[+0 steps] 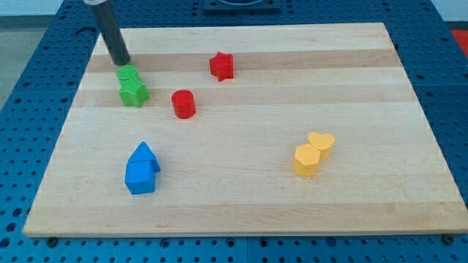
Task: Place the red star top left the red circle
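The red star [221, 66] lies near the view's top, a little left of centre. The red circle [183, 104] stands below and to the left of it, a short gap apart. My tip [121, 62] is at the view's top left, just above a green circle [127, 74] and a green star [134, 92] that touch each other. The tip is well left of both red blocks.
A blue triangle [145, 155] and a blue cube-like block [140, 177] sit together at the lower left. A yellow heart [321, 142] and a yellow hexagon [306, 160] touch at the right. The wooden board [248, 197] lies on a blue perforated table.
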`<state>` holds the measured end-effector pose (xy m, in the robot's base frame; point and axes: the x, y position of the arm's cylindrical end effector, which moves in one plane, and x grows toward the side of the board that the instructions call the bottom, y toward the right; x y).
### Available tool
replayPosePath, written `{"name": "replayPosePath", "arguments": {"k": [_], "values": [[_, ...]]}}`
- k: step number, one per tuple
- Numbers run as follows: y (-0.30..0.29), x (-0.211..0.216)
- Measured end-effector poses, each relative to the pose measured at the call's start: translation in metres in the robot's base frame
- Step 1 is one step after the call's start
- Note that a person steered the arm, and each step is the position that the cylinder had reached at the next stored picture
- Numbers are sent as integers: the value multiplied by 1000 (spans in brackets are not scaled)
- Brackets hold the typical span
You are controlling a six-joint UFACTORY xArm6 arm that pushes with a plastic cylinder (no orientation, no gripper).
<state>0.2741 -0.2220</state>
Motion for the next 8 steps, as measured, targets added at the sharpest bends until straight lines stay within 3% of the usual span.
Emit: {"name": "replayPosePath", "arguments": {"k": [1,2,3,5,6,8], "values": [[87,-30],[168,-29],[185,-28],[178,25],[178,28],[262,8]]}}
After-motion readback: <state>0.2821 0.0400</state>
